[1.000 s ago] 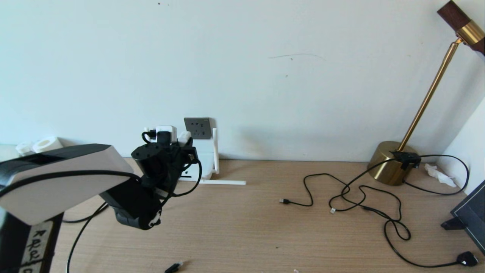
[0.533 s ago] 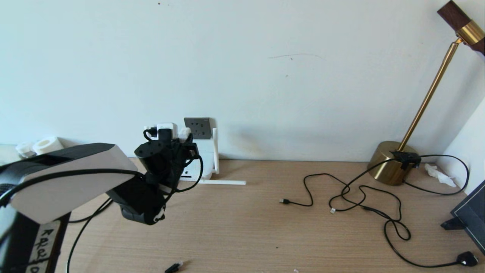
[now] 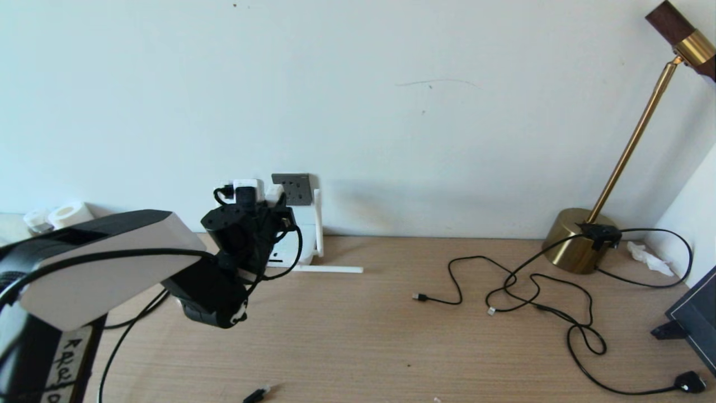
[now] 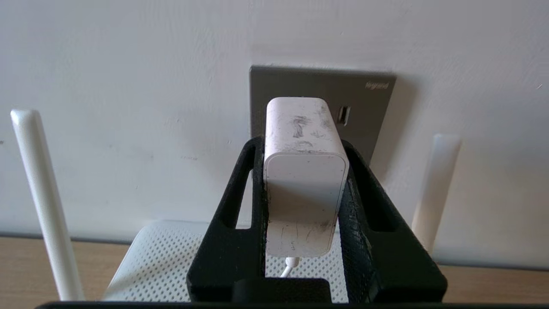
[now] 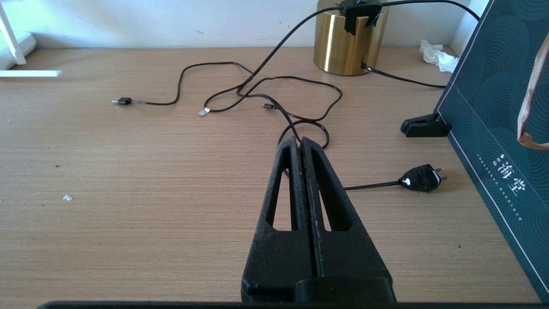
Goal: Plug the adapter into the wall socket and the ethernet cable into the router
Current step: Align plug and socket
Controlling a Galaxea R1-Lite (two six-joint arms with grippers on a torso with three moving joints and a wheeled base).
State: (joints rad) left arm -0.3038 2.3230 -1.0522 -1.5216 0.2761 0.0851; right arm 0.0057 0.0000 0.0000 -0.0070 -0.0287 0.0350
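My left gripper [image 4: 303,143] is shut on the white adapter [image 4: 305,171], one black finger on each side. The adapter's front end is in front of the dark grey wall socket [image 4: 369,107]; I cannot tell if its pins are in. Its thin white cord [image 4: 288,267] hangs below. The white router [image 4: 163,257] lies under the gripper, with upright antennas [image 4: 43,201] on both sides. In the head view the left wrist [image 3: 246,224] hides most of the adapter, just left of the socket [image 3: 293,188]. The ethernet cable's plug [image 3: 256,394] lies at the table's front edge. My right gripper [image 5: 300,140] is shut and empty.
A brass lamp base [image 3: 576,240] stands at the back right, with thin black cables [image 3: 531,291] tangled over the table in front of it and a black plug [image 3: 689,382] at the end. A dark green box [image 5: 493,107] stands at the right edge. One router antenna [image 3: 330,269] lies flat.
My left arm has moved forward and slightly up towards the wall, carrying the adapter closer to the socket. Nothing else has moved.
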